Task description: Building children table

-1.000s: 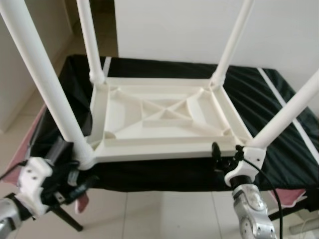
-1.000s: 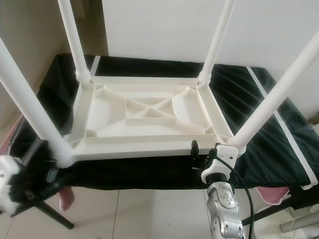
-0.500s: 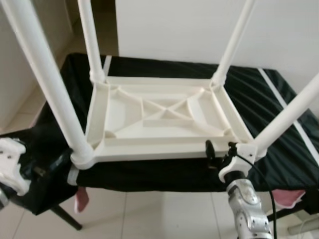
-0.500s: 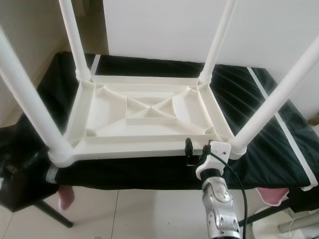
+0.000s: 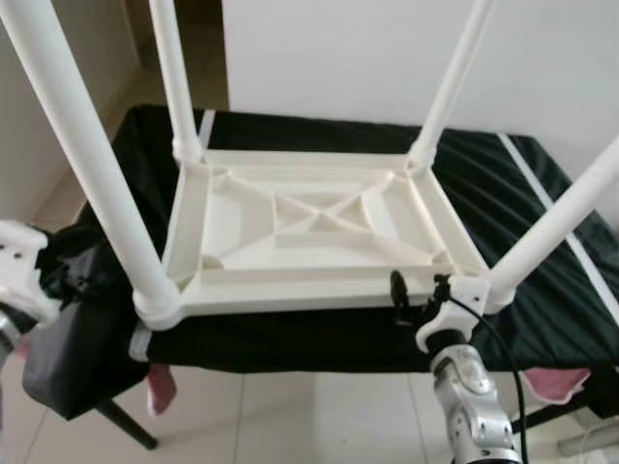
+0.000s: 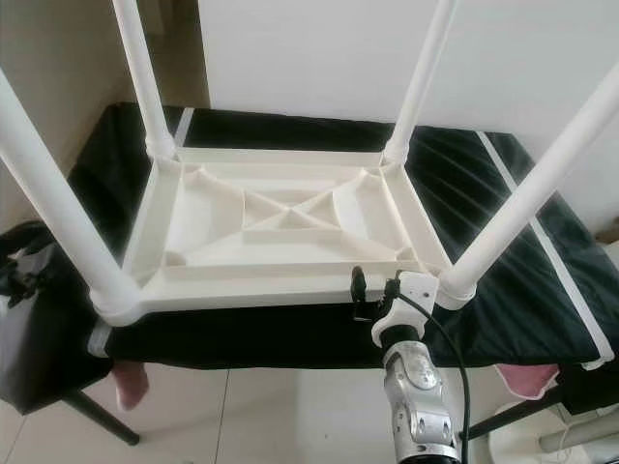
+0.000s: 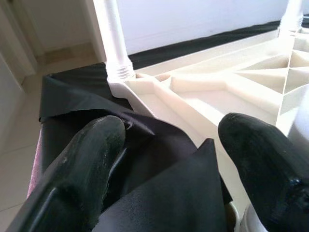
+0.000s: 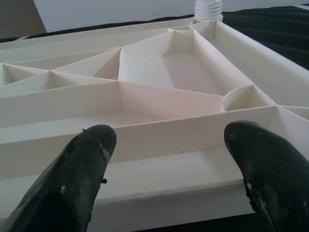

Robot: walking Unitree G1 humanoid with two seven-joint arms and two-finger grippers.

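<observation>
The counter (image 6: 503, 208), draped in a black cloth (image 6: 106, 164) with white stripes, carries the white children table (image 6: 280, 227), which lies upside down with its ribbed underside facing up. Four white legs (image 6: 58, 208) rise from its corners: two at the far corners near the wall, two at the near corners by the counter's front edge.

The right gripper (image 8: 169, 179) is just in front of the table's near rim, close to the near-right corner. Its jaws stand wide open, one black finger on either side of the wrist view, with the rim between and beyond them. Whether the fingertips touch the rim cannot be told. The silver right arm (image 6: 416, 406) comes up from below.

The left gripper (image 7: 164, 159) is off the counter's left end, near the near-left leg. Its jaws are also spread wide, and a fold of the black cloth lies between the fingers (image 7: 82, 164); they are not closed on it. The white wrist housing (image 5: 19, 271) shows at the picture's left edge, beside a dark bundle (image 5: 73, 329) hanging at the counter's corner.

A pink cloth (image 6: 527, 379) pokes out under the counter's right front.
</observation>
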